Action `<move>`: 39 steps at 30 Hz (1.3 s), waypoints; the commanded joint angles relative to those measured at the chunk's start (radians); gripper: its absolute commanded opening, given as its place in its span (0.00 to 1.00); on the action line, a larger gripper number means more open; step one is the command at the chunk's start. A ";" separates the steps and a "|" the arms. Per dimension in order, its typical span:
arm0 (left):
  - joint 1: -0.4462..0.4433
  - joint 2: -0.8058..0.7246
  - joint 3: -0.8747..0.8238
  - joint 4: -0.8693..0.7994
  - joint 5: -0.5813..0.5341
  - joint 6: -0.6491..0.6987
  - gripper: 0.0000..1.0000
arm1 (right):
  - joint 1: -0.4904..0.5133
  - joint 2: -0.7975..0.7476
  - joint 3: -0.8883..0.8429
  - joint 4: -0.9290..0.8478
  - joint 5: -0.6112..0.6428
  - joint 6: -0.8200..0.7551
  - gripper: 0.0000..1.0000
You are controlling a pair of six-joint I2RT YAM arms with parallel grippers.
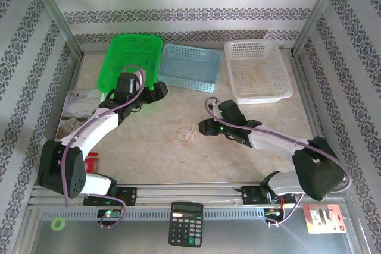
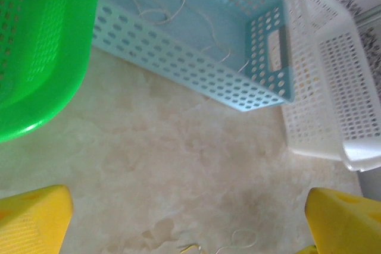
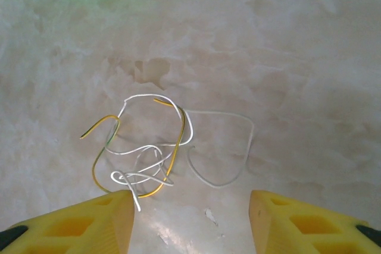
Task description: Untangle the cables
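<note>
While both arms reach in over the marbled table (image 1: 178,108), three perforated baskets line its far edge: a green basket (image 1: 137,38) on the left, a white basket (image 1: 262,94) on the right, and a smaller blue basket (image 1: 188,81) between them. The left arm (image 1: 98,126) stretches toward the far left, and the left gripper (image 1: 159,91) hangs just near of the green and blue baskets, its yellow fingers (image 2: 36,221) spread wide over bare table. The right arm (image 1: 280,141) reaches leftward from the near right, and the right gripper (image 1: 204,127) has its jaws about half open, holding nothing. A booklet (image 1: 77,108) lies at the table's left edge, and a calculator (image 1: 186,223) sits at the near edge between the two bases. The cables (image 1: 186,132) lie near the middle of the table, just left of the right gripper. They are whitish and yellow-orange loops crossing one another, with one whitish end just beside a fingertip.
</note>
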 commanded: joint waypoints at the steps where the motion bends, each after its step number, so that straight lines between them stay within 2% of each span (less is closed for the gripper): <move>1: -0.011 -0.034 0.027 0.078 -0.006 -0.035 1.00 | 0.025 0.060 0.056 -0.044 0.057 -0.092 0.52; 10: -0.010 -0.038 0.024 0.097 0.005 -0.052 1.00 | 0.059 0.192 0.116 -0.058 0.150 -0.141 0.51; 20: -0.010 -0.046 0.021 0.112 0.008 -0.061 1.00 | 0.057 0.280 0.169 -0.030 0.162 -0.157 0.48; 21: -0.010 -0.045 0.020 0.113 0.010 -0.061 1.00 | 0.057 0.290 0.176 -0.027 0.161 -0.160 0.46; 22: -0.011 -0.046 0.021 0.115 0.011 -0.061 1.00 | 0.055 0.295 0.181 -0.028 0.159 -0.163 0.39; 25: -0.009 -0.046 0.026 0.112 0.018 -0.061 1.00 | 0.052 0.279 0.188 -0.050 0.139 -0.172 0.11; 27: -0.011 -0.049 0.029 0.109 0.025 -0.060 1.00 | 0.051 0.233 0.184 -0.074 0.110 -0.174 0.00; 30: -0.010 -0.056 0.033 0.105 0.032 -0.057 1.00 | 0.043 0.143 0.198 -0.127 0.019 -0.179 0.00; 33: -0.010 -0.057 0.037 0.111 0.048 -0.055 1.00 | 0.022 0.069 0.213 -0.144 -0.140 -0.180 0.00; 39: -0.010 -0.048 0.036 0.152 0.126 -0.057 1.00 | -0.060 0.007 0.224 -0.070 -0.372 -0.095 0.00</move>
